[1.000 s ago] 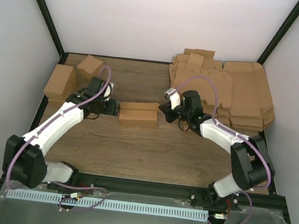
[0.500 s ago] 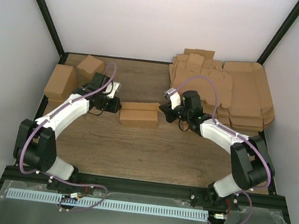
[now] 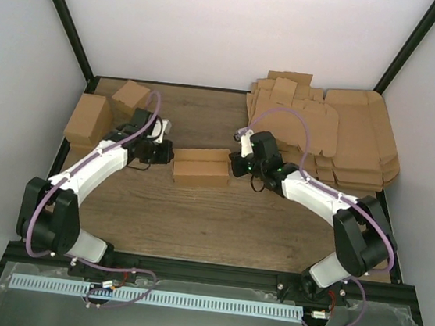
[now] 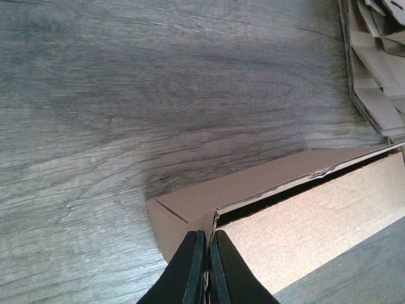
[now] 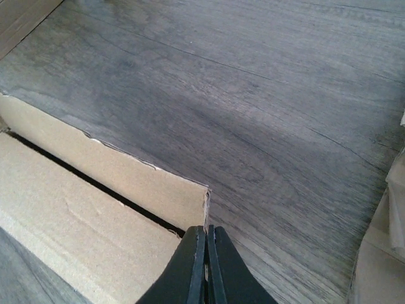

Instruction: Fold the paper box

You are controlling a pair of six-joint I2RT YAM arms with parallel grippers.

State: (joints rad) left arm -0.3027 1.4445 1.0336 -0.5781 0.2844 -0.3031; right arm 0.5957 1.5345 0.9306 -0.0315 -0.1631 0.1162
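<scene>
Cardboard sits between my two tools: the paper box (image 3: 200, 167) lies near the middle of the wooden table (image 3: 195, 219), a shallow rectangular carton with its long side running left to right, and I have one arm at each short end. My left gripper (image 4: 207, 237) has its jaws pressed together, the black tips resting right at the box's left end corner, where the end wall meets the top panel. Whether a thin edge of card is pinched between them I cannot tell. My right gripper (image 5: 205, 232) is likewise closed tight, its tips touching the corner at the box's right end and pinching the thin card edge there. From both wrist views a dark slit runs along the length of the box, between one long panel and the panel next to it, so the lid is not fully seated. At the back right, well apart from the box, lies a heap of flat cardboard sheets (image 3: 338, 141). At the back left stand two folded cartons (image 3: 89, 118), just behind my left arm.
</scene>
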